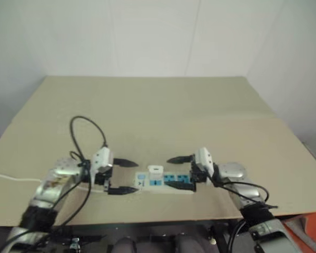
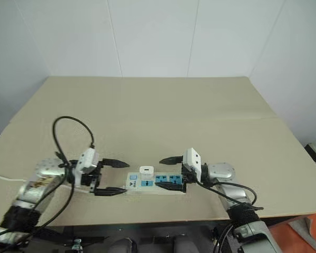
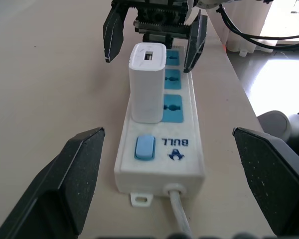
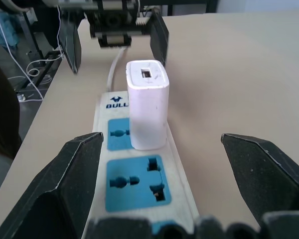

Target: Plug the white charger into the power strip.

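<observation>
The white charger (image 1: 155,169) stands upright in the outlet of the power strip (image 1: 154,185) nearest the strip's blue switch (image 3: 144,147). The strip lies flat near the table's front edge. My left gripper (image 1: 126,176) is open at the strip's switch end, its fingers (image 3: 65,184) spread wider than the strip and apart from it. My right gripper (image 1: 178,172) is open at the other end, its fingers (image 4: 55,194) on either side of the strip. Neither gripper holds anything. The charger (image 4: 147,107) stands free between the two grippers.
The beige table (image 1: 147,105) stretches back to a white wall. The strip's thin white cord (image 1: 10,178) runs off to the left. A black cable (image 1: 87,126) loops above my left wrist. The table's front edge (image 1: 147,220) is just below the strip.
</observation>
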Controlling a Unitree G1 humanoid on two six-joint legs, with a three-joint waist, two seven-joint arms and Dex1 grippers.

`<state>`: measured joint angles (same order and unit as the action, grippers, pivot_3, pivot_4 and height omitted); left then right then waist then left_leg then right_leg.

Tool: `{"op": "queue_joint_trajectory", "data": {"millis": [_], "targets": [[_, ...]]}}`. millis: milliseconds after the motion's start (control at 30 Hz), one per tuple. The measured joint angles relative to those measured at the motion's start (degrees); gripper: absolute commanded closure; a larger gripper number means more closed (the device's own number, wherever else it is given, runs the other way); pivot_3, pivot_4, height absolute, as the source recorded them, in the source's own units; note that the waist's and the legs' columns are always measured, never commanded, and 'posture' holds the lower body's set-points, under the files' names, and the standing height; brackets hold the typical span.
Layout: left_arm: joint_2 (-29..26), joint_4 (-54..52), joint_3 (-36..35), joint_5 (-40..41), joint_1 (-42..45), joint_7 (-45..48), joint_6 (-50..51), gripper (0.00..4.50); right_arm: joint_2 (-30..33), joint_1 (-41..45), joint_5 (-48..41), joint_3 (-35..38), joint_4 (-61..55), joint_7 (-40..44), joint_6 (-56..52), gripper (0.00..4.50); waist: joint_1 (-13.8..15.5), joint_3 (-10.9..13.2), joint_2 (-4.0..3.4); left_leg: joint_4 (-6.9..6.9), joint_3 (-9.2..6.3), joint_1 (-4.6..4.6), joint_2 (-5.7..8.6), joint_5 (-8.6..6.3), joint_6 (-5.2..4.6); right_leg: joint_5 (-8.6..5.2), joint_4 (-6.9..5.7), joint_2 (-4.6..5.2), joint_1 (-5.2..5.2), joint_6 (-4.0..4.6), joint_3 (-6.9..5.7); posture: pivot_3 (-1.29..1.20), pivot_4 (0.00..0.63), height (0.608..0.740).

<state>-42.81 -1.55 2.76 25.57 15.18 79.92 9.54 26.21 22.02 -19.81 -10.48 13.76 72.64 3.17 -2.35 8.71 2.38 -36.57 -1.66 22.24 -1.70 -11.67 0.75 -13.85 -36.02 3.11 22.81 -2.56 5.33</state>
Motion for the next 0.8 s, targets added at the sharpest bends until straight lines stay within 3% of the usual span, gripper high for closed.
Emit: {"op": "queue_joint_trajectory", "data": {"millis": [200, 400, 633, 800], "targets": [[-4.9, -2.2, -5.4, 3.1, -3.1, 1.5, 1.6, 0.02, 9.4, -2.7, -3.3, 6.5, -5.6, 0.4, -4.9, 0.0, 0.3, 0.8, -0.58, -0.05, 0.11, 0.67, 0.03, 0.01, -0.01, 0.2, -0.05, 0.01, 0.71, -0.31, 0.03, 0.0, 0.15, 0.74], [-8.5, -1.7, -9.0, 3.6, -6.1, 2.8, 0.9, 0.02, 17.0, -2.9, -6.3, 14.3, -8.5, 1.3, -7.3, 0.0, -0.3, 0.9, -0.64, -0.04, 0.13, 1.16, -0.07, 0.0, -0.02, 0.17, -0.16, -0.11, 1.34, -0.22, 0.05, 0.0, 0.15, 0.74], [-11.1, 0.2, -11.6, 3.6, -8.6, 4.8, 0.7, 0.02, 23.0, -7.0, -6.6, 17.4, -10.1, 3.1, -10.5, 0.0, -0.1, 1.1, -0.64, -0.05, 0.21, 1.14, -0.05, 0.0, -0.03, 0.17, -0.16, -0.09, 1.32, -0.23, 0.09, 0.0, 0.15, 0.74], [-11.1, 0.2, -11.6, 3.6, -8.8, 5.0, 0.6, 0.02, 23.8, -8.2, -6.1, 18.0, -12.4, 1.8, -11.4, 0.0, -0.2, 1.1, -0.63, -0.06, 0.22, 1.11, -0.07, 0.0, -0.03, 0.17, -0.2, -0.11, 1.33, -0.23, 0.09, 0.0, 0.15, 0.74]]}}
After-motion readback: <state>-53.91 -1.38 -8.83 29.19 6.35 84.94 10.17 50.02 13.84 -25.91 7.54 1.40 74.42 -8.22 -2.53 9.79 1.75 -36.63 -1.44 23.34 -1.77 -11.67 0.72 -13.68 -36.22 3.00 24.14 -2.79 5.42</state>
